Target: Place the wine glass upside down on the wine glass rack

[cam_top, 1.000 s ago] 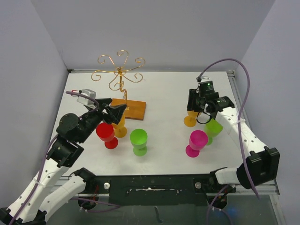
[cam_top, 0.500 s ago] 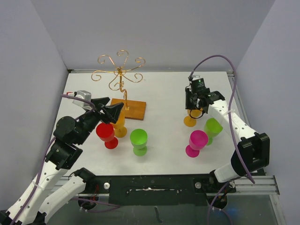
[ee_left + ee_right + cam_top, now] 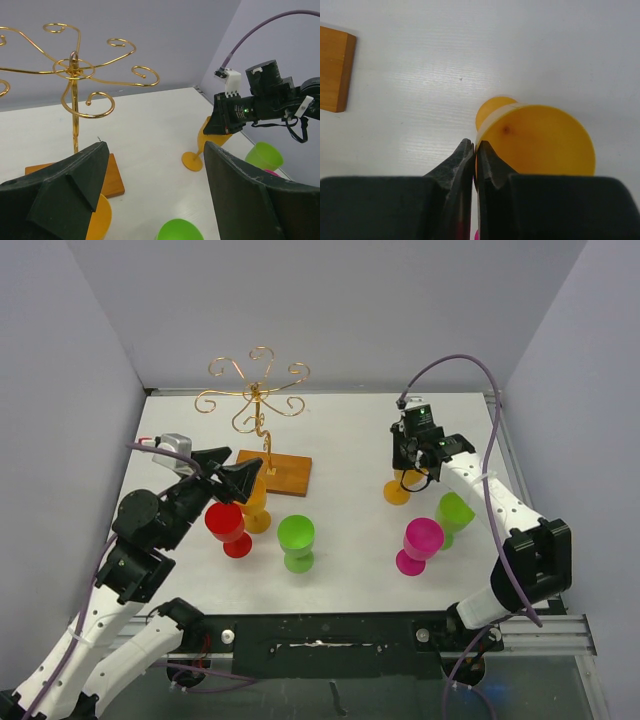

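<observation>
An orange wine glass (image 3: 397, 492) stands at the right of the table, leaning a little, its foot on the surface. My right gripper (image 3: 412, 466) is shut on its rim; in the right wrist view the fingertips (image 3: 475, 150) pinch the wall of the orange bowl (image 3: 540, 142), one inside and one outside. The gold wire wine glass rack (image 3: 258, 400) rises from its brown wooden base (image 3: 280, 473) at the back left. My left gripper (image 3: 232, 478) hangs open beside that base, above a second orange glass (image 3: 257, 516). Nothing lies between the left gripper's (image 3: 155, 165) fingers.
Upright glasses stand along the front: red (image 3: 228, 525), green (image 3: 296, 538), pink (image 3: 420, 540) and light green (image 3: 455, 512). The left wrist view shows the rack (image 3: 75, 67), the held orange glass (image 3: 200, 150) and the right arm beyond. Grey walls enclose the table.
My right gripper has closed onto the orange glass's rim and drawn back and left; the glass's foot slid slightly left. The left arm shifted slightly, still open.
</observation>
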Available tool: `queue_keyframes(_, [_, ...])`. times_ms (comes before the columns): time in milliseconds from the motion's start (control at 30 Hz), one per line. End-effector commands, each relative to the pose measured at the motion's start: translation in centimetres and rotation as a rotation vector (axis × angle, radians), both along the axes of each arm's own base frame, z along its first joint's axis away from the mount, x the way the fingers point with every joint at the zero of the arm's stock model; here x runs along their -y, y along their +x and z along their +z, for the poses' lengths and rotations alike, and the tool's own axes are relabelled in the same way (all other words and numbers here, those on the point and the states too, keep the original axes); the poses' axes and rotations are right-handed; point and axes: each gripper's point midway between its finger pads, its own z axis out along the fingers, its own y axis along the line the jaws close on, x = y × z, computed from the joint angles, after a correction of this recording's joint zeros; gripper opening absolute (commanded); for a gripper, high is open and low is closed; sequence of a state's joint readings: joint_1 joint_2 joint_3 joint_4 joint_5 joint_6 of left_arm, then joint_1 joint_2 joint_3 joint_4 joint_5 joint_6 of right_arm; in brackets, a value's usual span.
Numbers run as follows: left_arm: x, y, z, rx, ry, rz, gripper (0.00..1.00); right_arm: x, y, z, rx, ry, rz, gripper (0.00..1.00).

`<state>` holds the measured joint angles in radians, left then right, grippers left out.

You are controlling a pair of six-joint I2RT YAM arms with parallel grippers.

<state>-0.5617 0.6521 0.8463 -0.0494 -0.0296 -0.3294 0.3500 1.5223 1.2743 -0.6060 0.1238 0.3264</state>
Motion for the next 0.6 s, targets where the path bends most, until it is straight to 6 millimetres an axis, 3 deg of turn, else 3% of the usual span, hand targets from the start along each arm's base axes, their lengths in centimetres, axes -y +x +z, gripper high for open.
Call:
queue_keyframes(0, [-0.6, -0.3, 2.5, 0.061, -0.051, 0.017, 0.75, -2.2, 0.9, 6.4, 0.228, 0.092, 0.029, 0.00])
queue_keyframes(100, [0.2, -1.7, 4.2, 0.099, -0.079, -0.059, 0.78, -3.6, 0.6, 10.8, 0.371, 0.156, 0.047, 0.00])
queue_keyframes(300, [0.9, -3.1, 7.5, 0.120, -0.135, -0.139, 0.79, -4.0, -1.2, 21.4, 0.673, 0.316, 0.021, 0.00])
queue_keyframes(467, [2.3, -2.2, 8.8, 0.034, -0.228, -0.178, 0.79, -5.6, -4.0, 28.8, 0.909, 0.481, 0.083, 0.00])
queue_keyframes(567, [3.3, -1.5, 9.9, -0.017, -0.288, -0.207, 0.78, -6.4, -6.7, 33.3, 1.075, 0.603, 0.131, 0.00])
